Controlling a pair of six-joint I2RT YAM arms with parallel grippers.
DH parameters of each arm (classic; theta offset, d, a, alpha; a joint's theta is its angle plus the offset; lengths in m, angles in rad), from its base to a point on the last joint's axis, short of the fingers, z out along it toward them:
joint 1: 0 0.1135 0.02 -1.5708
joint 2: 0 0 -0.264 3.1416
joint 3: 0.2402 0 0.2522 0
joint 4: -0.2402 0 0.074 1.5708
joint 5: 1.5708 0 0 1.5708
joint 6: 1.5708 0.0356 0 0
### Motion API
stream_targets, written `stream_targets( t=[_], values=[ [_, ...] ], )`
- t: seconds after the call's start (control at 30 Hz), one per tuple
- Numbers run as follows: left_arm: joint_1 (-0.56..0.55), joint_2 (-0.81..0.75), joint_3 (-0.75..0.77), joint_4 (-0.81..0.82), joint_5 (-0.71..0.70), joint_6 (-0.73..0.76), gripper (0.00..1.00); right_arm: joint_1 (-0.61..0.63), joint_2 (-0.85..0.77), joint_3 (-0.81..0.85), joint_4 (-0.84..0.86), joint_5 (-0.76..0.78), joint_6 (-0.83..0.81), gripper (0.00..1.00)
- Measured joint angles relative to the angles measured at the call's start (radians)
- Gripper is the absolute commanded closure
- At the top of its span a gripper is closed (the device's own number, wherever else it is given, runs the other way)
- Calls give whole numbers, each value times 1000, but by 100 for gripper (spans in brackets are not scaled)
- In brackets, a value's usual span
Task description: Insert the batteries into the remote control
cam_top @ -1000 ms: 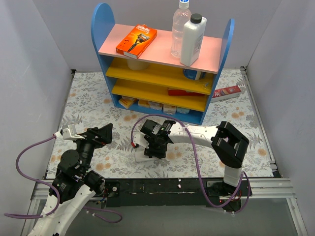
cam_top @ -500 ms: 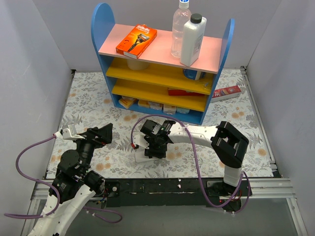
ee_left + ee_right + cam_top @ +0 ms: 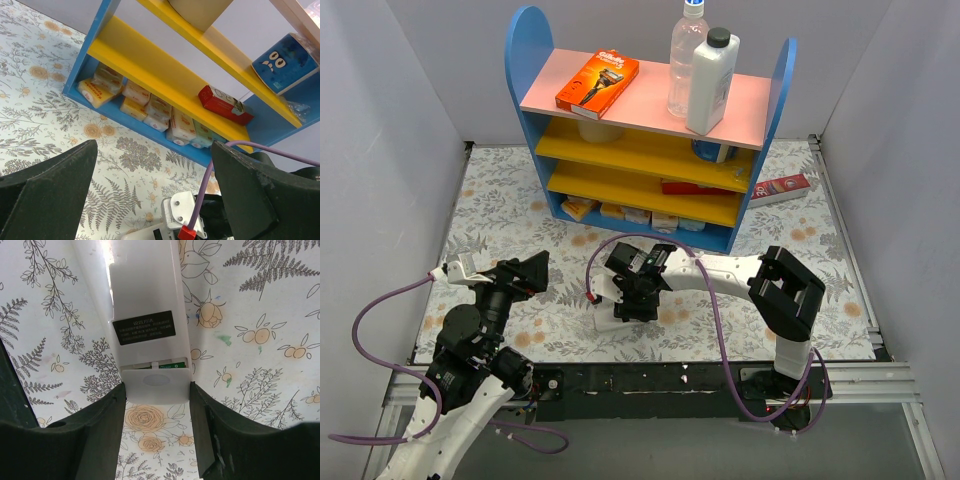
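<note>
The white remote control lies back up on the flowered table, with a black label on it. At its near end a small white cover piece sits partly over the battery bay. A strip of the green batteries shows in the gap. My right gripper has its fingers against both sides of the cover piece. In the top view the right gripper points down over the remote. My left gripper is wide open and empty, held above the table to the left; its fingers frame the left wrist view.
A blue shelf unit stands at the back, with an orange carton and two bottles on top and small packs on its lowest shelf. A red-and-white carton lies at the back right. Grey walls enclose the table.
</note>
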Motion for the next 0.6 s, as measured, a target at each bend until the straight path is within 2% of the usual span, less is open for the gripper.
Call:
stream_targets(
  t=[0.6],
  values=[
    [4,0,0,0,0,0,2,0,0,0,-3,-3,-18,35]
  ],
)
